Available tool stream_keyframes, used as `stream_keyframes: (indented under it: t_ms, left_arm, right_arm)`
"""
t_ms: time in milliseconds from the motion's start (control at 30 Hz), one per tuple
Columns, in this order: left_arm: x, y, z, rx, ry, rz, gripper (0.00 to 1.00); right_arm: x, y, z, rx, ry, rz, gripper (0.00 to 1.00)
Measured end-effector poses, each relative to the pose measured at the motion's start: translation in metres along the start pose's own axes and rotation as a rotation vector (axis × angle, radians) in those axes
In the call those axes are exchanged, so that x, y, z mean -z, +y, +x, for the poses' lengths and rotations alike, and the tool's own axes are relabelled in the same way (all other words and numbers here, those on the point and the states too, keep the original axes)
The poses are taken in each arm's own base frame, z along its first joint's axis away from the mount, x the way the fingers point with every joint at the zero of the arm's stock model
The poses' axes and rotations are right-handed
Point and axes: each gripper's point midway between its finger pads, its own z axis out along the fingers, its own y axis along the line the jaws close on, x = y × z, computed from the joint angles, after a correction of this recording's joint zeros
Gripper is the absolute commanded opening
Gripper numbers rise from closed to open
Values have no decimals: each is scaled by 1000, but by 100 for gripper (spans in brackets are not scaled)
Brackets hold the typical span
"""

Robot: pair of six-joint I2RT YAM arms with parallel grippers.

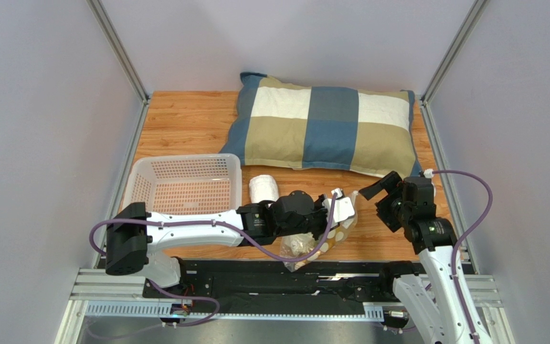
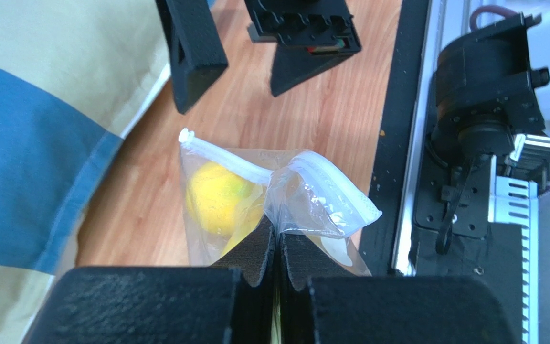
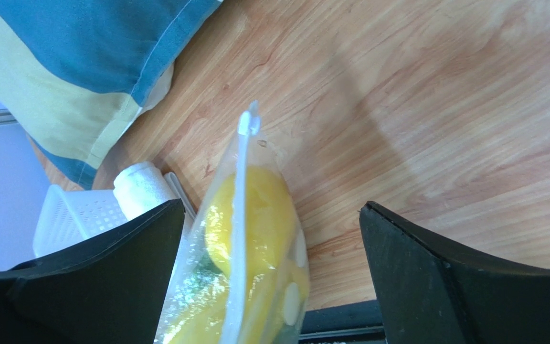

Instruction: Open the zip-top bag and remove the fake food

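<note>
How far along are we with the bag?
Done: the left gripper is clamped on the top edge of the zip-top bag. In hand: the right gripper is open, with the bag's top between its fingers. Left: the bag looks unopened, with the yellow fruit inside.

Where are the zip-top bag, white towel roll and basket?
zip-top bag (image 2: 306, 204): left wrist view, clear film below the zipper
white towel roll (image 1: 263, 190): top external view, its middle
basket (image 1: 184, 190): top external view, mesh floor
</note>
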Motion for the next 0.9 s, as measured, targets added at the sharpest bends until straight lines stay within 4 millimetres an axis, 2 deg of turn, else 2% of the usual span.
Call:
stream_keyframes:
  t_ms: [167, 333, 500, 567, 667, 800, 833, 867, 900]
  left_arm:
    - [1, -9, 13, 28, 22, 49, 0]
    - [3, -15, 11, 43, 13, 79, 0]
    - [6, -18, 6, 50, 0, 98, 0]
    - [7, -18, 4, 53, -5, 102, 0]
    - [8, -20, 3, 56, -7, 113, 0]
    - [8, -21, 3, 58, -8, 118, 0]
    - [8, -21, 2, 58, -10, 118, 0]
    - [9, -21, 3, 58, -10, 118, 0]
    - [10, -21, 3, 58, -10, 116, 0]
  right_arm:
    - [-19, 2, 15, -35, 53, -62, 89]
    - [-40, -3, 36, -60, 141, -73, 80]
    - [-48, 6, 36, -72, 150, -116, 75]
    - [-52, 7, 36, -77, 150, -122, 68]
    - [-60, 7, 37, -87, 162, -123, 48]
    - [-65, 7, 39, -87, 181, -117, 14]
    - [-64, 8, 39, -85, 183, -114, 10]
    - [-63, 9, 38, -76, 179, -115, 2]
    - [-60, 10, 36, -68, 177, -113, 0]
